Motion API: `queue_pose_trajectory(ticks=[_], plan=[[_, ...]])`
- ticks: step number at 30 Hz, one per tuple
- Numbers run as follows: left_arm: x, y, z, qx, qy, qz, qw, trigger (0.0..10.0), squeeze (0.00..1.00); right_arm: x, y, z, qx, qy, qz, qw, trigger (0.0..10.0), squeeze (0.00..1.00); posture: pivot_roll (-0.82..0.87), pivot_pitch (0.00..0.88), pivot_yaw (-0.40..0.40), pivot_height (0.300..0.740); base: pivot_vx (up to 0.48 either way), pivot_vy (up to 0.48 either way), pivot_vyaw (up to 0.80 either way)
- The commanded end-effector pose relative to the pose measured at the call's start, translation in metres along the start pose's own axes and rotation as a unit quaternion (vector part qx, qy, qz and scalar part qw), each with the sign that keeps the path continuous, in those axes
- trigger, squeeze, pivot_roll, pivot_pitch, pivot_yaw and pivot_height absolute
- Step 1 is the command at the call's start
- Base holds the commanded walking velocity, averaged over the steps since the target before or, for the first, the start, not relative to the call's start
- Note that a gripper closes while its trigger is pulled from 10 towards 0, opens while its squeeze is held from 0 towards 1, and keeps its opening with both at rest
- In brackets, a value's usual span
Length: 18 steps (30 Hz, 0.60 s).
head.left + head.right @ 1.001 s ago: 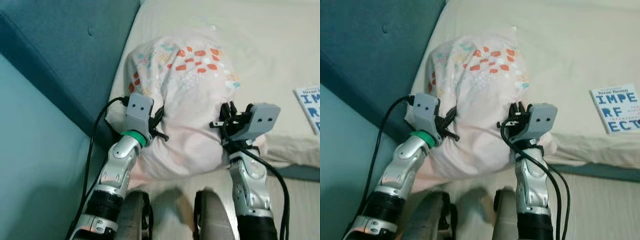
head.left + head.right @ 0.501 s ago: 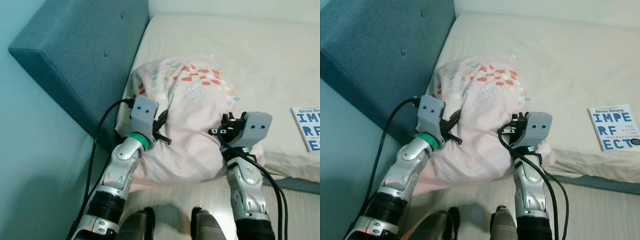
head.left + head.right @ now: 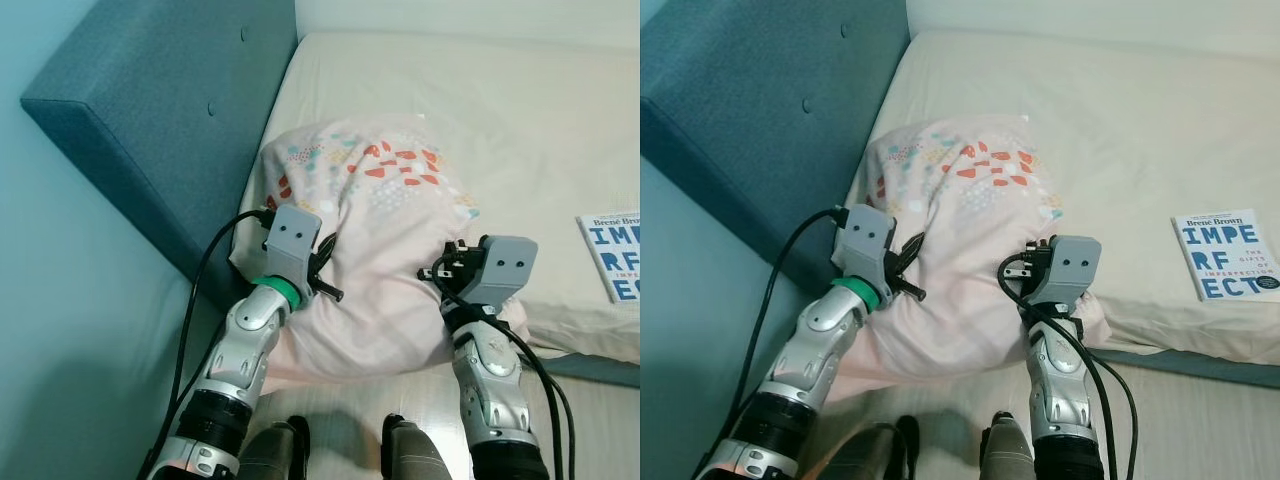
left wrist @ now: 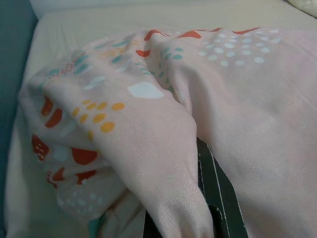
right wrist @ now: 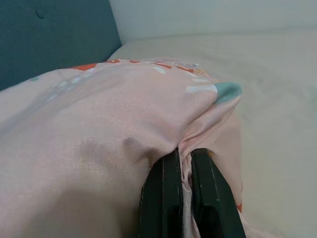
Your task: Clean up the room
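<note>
The cream-sheeted bed (image 3: pixel 520 110) fills most of the head views, with the teal upholstered headboard (image 3: pixel 170 130) running down its left edge, and the camera now looks from higher and further back than a second ago, so the whole picture has shifted rather than the things in it. The large pale pink pillow printed with orange, teal and yellow shapes (image 3: pixel 385 250) lies on the mattress at the head end, its left side close against the headboard and its near edge at the mattress edge; compared with a second ago it looks flatter, with more of its printed top showing. The left gripper (image 3: pixel 902 272) is still buried in the pillow's left flank, and the left wrist view shows one black finger (image 4: pixel 218 193) wrapped in a fold of the pink cloth, so it seems clenched on the fabric. The right gripper (image 5: pixel 184 193) stays clamped on the pillow's right corner, a thin seam of cloth pinched between its two closed fingers. By my reading the pillow is still held by both grippers, and the step in hand is moving it. A white paperback book with blue lettering (image 3: pixel 1228 257) lies well apart on the right of the bed, probably the next item to tidy.
</note>
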<state>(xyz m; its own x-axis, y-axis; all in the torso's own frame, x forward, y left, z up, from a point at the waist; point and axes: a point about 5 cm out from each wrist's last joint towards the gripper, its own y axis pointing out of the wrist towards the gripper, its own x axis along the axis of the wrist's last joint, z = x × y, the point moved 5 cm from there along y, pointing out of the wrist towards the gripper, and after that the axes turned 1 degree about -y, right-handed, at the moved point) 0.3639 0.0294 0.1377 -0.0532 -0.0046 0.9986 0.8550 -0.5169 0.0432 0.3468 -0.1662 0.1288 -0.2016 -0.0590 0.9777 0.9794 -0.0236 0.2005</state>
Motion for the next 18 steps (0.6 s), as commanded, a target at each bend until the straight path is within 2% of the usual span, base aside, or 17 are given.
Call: queue_pose_trajectory(ticks=[1,5,10,18], plan=[[-0.0008,-0.0015,-0.0073,-0.012,0.014,-0.009,1.000,10.0,0.00,-0.0040,-0.0039,0.0099,0.019,-0.007,0.001,1.000,10.0,0.00,0.00,0.153,0.112,0.740,0.000,0.000,0.00],[-0.0025,-0.0025,-0.0047,-0.007,0.026,-0.011,1.000,10.0,0.00,-0.0045,-0.0047,0.0117,0.023,-0.015,-0.003,1.000,10.0,0.00,0.00,0.153,0.110,0.740,0.000,0.000,0.00],[-0.0034,-0.0032,-0.0033,-0.008,0.023,-0.011,1.000,10.0,0.00,-0.0046,-0.0034,0.0059,0.004,-0.010,-0.006,1.000,10.0,0.00,0.00,0.152,0.110,0.740,0.000,0.000,0.00],[-0.0019,-0.0031,-0.0045,-0.013,0.021,-0.020,0.999,10.0,0.00,-0.0035,-0.0020,0.0058,0.004,-0.013,-0.011,1.000,10.0,0.00,0.00,0.152,0.108,0.740,0.000,0.000,0.00]])
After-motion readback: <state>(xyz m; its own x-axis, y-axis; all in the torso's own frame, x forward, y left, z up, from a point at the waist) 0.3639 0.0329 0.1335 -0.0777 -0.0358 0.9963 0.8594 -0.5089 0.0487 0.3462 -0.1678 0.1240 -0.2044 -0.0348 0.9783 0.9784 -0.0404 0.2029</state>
